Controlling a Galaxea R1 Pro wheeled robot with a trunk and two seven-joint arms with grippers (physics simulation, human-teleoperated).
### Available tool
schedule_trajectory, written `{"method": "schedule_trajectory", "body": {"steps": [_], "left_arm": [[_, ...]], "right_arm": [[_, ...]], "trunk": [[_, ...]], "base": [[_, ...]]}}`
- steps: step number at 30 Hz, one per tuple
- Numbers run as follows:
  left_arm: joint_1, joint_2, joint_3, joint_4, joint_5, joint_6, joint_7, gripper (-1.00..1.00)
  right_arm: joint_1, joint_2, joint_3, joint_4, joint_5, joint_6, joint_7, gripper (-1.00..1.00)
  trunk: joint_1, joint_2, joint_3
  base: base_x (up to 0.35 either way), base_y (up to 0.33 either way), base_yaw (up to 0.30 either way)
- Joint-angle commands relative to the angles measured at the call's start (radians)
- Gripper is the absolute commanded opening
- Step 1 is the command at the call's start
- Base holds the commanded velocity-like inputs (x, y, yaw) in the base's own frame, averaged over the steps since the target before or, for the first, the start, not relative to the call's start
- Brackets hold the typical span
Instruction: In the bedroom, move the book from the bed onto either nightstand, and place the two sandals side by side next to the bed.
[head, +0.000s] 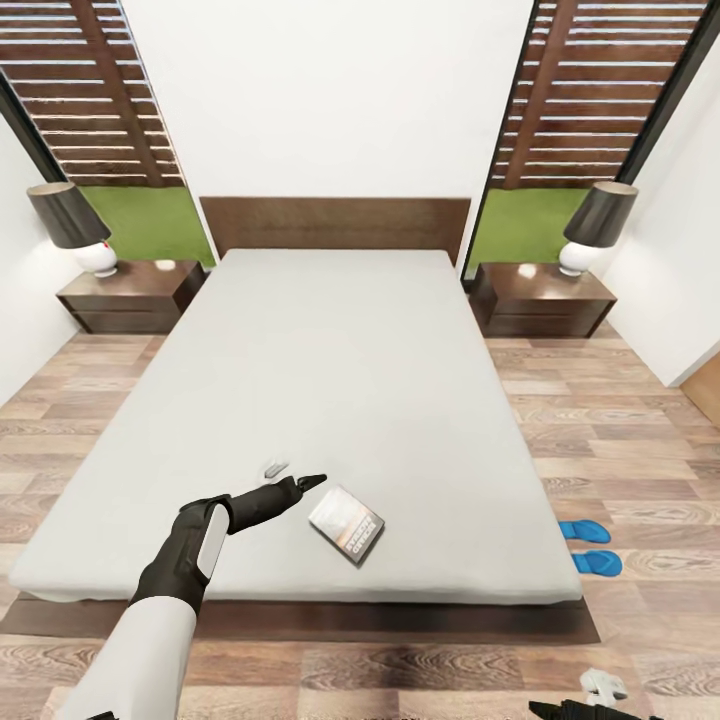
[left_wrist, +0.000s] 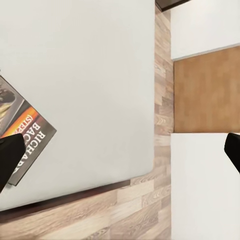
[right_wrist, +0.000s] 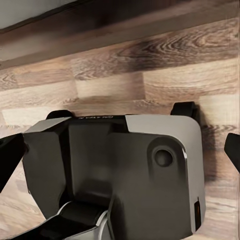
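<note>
Seen from head cam: bed (head: 330, 390) fills mid-frame, pale mattress, dark headboard vs white wall. Book (head: 346, 523) flat on mattress nr foot edge, right of centre-left, cover up, tilted. Left pincer (head: 296, 476) out over mattress just beside book, on its left; fingers spread apart, nothing betw them. In left wrist cam, one dark fingertip (left_wrist: 10, 157) overlaps book corner (left_wrist: 22, 132), other fingertip well apart at opp edge, over wall; contact w/ book can't tell. Orange band + white lettering legible there.

Two sandals (head: 590, 546) on plank floor (head: 620, 450) right of bed nr foot corner, side by side, close to frame, blue. Nightstands either side of headboard: left (head: 135, 296), right (head: 545, 298), each w/ lamp (head: 72, 226) on top. Windows behind both, grass + slats.

Right pincer (head: 597, 690) low at bottom edge of head cam, over floor. Right wrist cam: grey robot base (right_wrist: 120, 170) below, fingertips at both edges of pic, apart, empty.
</note>
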Motion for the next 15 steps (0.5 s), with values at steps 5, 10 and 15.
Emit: {"method": "schedule_trajectory", "body": {"steps": [5,10,15], "left_arm": [[-0.001,-0.001,0.004,0.000,0.003,0.007,-0.003,1.00],[-0.001,-0.001,0.002,0.000,0.004,0.008,-0.004,1.00],[-0.001,-0.001,0.001,0.000,0.004,0.007,-0.005,1.00]], "right_arm": [[-0.001,-0.001,0.006,-0.119,-0.004,0.060,0.006,1.00],[-0.001,-0.004,0.011,-0.133,-0.004,0.058,0.017,1.00],[-0.001,-0.005,0.011,-0.130,-0.004,0.056,0.170,1.00]], "trunk": [[0.000,-0.002,-0.009],[0.000,-0.002,-0.017],[0.000,-0.002,-0.025]], "base": [[0.000,0.000,0.000],[0.000,0.000,0.000],[0.000,0.000,0.000]]}}
